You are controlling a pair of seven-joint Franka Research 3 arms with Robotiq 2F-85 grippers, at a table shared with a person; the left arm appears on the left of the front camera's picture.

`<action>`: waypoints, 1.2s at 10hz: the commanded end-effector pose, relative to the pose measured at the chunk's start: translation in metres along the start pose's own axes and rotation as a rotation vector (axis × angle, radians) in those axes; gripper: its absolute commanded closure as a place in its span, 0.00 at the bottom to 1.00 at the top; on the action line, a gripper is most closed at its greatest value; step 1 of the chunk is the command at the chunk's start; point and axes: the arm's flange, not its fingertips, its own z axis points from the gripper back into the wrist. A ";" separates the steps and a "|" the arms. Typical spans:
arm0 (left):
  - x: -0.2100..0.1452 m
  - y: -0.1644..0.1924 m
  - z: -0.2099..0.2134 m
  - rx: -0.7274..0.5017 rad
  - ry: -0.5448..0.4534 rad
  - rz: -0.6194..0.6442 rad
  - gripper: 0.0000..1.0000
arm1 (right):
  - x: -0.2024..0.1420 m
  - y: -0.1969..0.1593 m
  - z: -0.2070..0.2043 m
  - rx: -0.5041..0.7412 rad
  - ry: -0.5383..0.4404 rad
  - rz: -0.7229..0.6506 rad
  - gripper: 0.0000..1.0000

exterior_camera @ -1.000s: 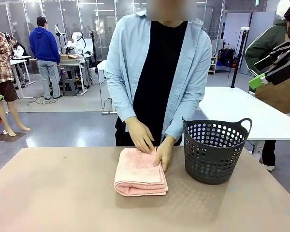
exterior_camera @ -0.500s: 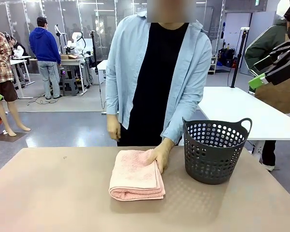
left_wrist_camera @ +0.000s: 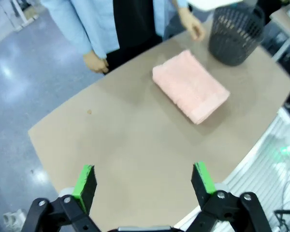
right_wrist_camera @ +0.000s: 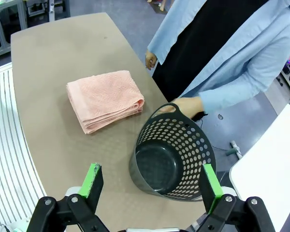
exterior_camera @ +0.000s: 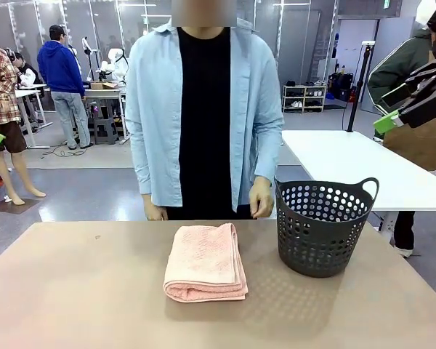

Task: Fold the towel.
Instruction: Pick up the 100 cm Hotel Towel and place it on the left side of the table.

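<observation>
Both of my grippers hang high above the table with nothing in them: the left gripper [left_wrist_camera: 144,186] has its green pads spread wide over bare tabletop, and the right gripper [right_wrist_camera: 150,186] is spread just as wide, looking down past the rim of the dark grey basket [right_wrist_camera: 171,153]. From the right wrist, that basket stands upright directly under my fingers, so it sits between me and the far edge where the person [exterior_camera: 203,109] stands. Their hands [exterior_camera: 261,198] hang at their sides just behind the table edge, one near the basket handle, neither touching anything. I see the towel [exterior_camera: 206,262] folded into a thick pink rectangle, lying flat near the middle of the table [exterior_camera: 73,291], beside the basket but apart from it. From the left wrist it lies well ahead of my fingers, with open tan surface all the way to it. On the towel's left side I have wide free room out to the table edge; on its right, the basket narrows the gap.
</observation>
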 end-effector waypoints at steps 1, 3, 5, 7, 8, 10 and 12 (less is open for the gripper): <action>0.027 0.025 -0.026 -0.147 -0.008 0.096 0.00 | 0.001 0.000 0.001 -0.007 0.008 -0.006 0.00; 0.045 0.044 -0.078 -0.210 0.015 0.193 0.00 | 0.001 0.000 0.001 -0.007 0.008 -0.006 0.00; 0.047 0.057 -0.125 -0.224 0.084 0.312 0.00 | 0.001 0.000 0.001 -0.007 0.008 -0.006 0.00; 0.037 0.067 -0.173 -0.286 0.092 0.407 0.00 | 0.001 0.000 0.001 -0.007 0.008 -0.006 0.00; 0.027 0.071 -0.198 -0.344 0.079 0.453 0.00 | 0.001 0.000 0.001 -0.007 0.008 -0.006 0.00; 0.004 0.068 -0.244 -0.429 0.043 0.507 0.00 | 0.001 0.000 0.001 -0.007 0.008 -0.006 0.00; -0.017 0.053 -0.276 -0.483 0.023 0.542 0.00 | 0.001 0.000 0.001 -0.007 0.008 -0.006 0.00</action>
